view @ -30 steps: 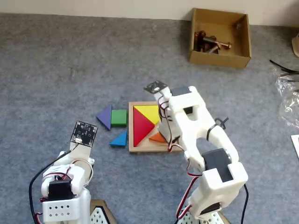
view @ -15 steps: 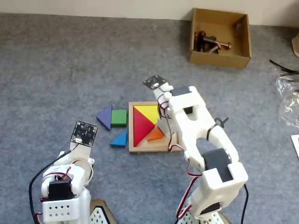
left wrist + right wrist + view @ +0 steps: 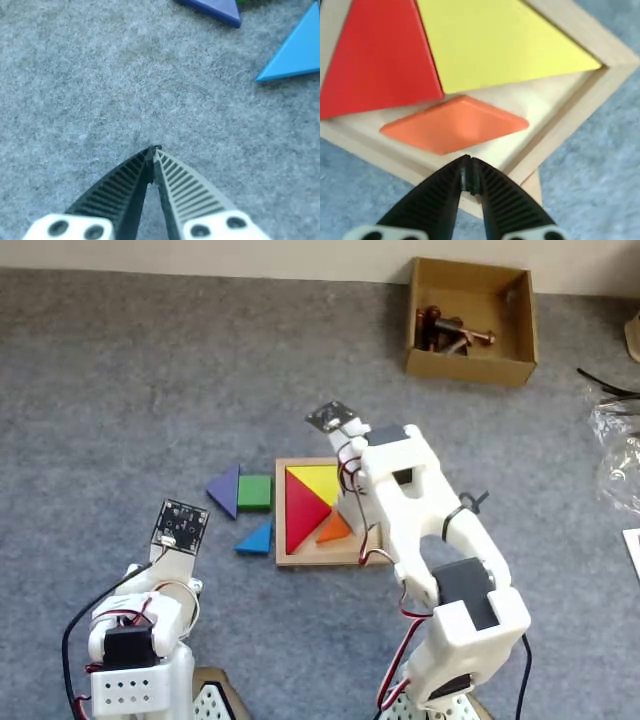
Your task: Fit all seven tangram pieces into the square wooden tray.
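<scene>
The square wooden tray [image 3: 300, 558] lies mid-table with a red triangle [image 3: 300, 508], a yellow triangle [image 3: 318, 480] and an orange piece [image 3: 333, 529] inside. A purple triangle [image 3: 224, 490], a green square [image 3: 255, 492] and a blue triangle [image 3: 257, 538] rest on the carpet left of it. My right arm [image 3: 410, 500] hangs over the tray's right side. Its gripper [image 3: 468, 170] is shut on nothing, tips just above the tray rim [image 3: 580, 105] beside the orange piece [image 3: 455, 125]. My left gripper [image 3: 152, 150] is shut over bare carpet, short of the blue triangle [image 3: 295, 50] and purple triangle [image 3: 212, 6].
A cardboard box [image 3: 470, 320] with metal parts stands at the back right. A plastic bag [image 3: 620, 455] and cables lie at the right edge. Grey carpet covers the table, with open room to the left and behind the tray.
My right arm's wrist has shifted slightly back over the tray, uncovering the orange piece, which now lies a little further left. The left arm has kept still.
</scene>
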Motion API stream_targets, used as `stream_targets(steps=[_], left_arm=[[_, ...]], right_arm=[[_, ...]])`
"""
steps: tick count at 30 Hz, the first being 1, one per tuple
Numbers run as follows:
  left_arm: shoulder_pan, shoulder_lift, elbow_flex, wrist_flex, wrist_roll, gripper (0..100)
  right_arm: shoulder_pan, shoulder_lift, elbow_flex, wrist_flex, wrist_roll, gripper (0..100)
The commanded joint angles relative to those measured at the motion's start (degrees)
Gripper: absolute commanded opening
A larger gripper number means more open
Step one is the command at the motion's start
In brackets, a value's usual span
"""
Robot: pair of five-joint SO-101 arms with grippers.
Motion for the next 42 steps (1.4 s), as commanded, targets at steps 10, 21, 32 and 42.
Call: stream_targets(steps=[10,21,32,42], left_arm=[[-0.75,-0.40,1.19,0.35,0.44,1],[-0.75,-0.40,1.19,0.35,0.44,1],[-0.75,-0.40,1.19,0.35,0.44,1],[-0.75,-0.40,1.19,0.35,0.44,1]], right_arm=[[-7.87,-12.62,0.04,4.70,-0.26,0.5],[-15.08,-12.26,8.04,-3.74,-0.09,0.5],[-14.81,-12.26,13.41,-12.44,-0.09,0.5],[-8.13,-12.18,13.49,-16.13,0.00,0.5]])
